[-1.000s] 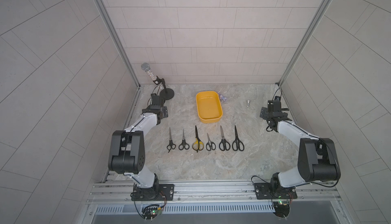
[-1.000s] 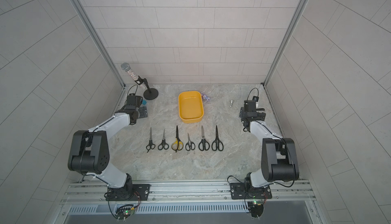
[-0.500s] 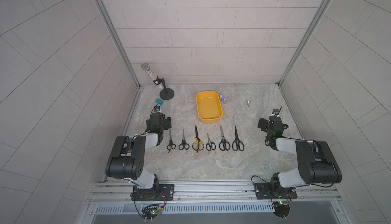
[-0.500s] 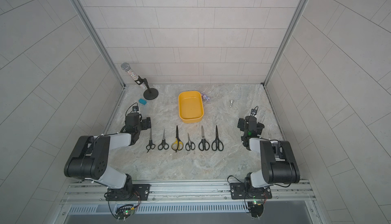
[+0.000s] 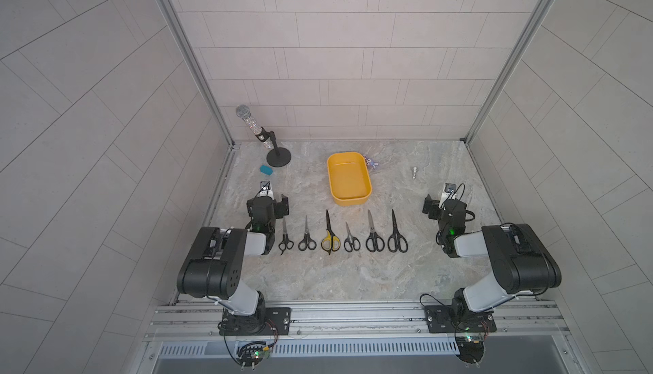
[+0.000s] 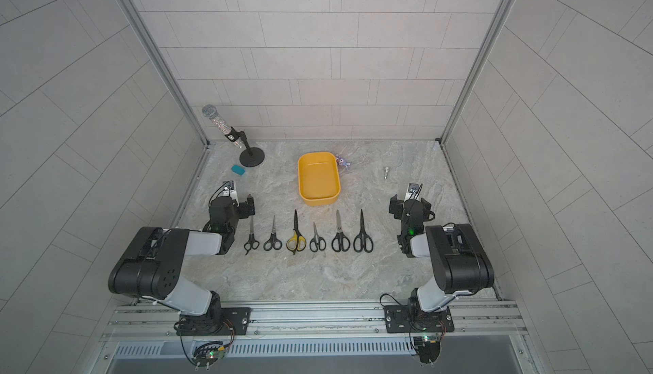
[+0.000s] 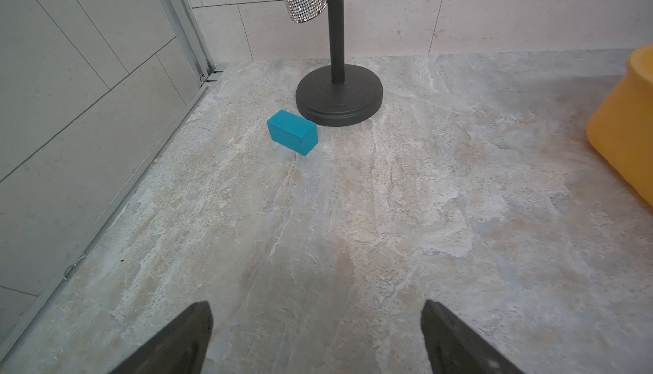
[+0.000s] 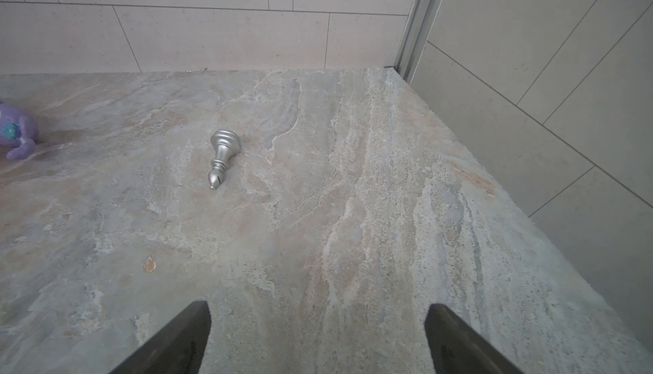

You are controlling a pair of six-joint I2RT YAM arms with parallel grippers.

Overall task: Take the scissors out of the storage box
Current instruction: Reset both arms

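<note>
1. Scissors (image 5: 329,223): all six pairs are lying in a row on the table (image 5: 318,276), handles toward the robot, just in front of the storage box (image 5: 349,200), which is showing a bare floor.
2. Left gripper (image 7: 316,319) is standing spread wide and gripping nothing, beside the row's end on that side.
3. Right gripper (image 8: 316,319) is likewise gaping and empty, apart from the opposite end.
4. Judgement: removal is looking complete. Both arms are best parking clear of the row, avoiding any sweep across blades or box.

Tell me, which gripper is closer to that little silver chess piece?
The right. The right gripper points toward the chess piece, with only bare table between; the left gripper sits across the table, beyond the storage box.
</note>
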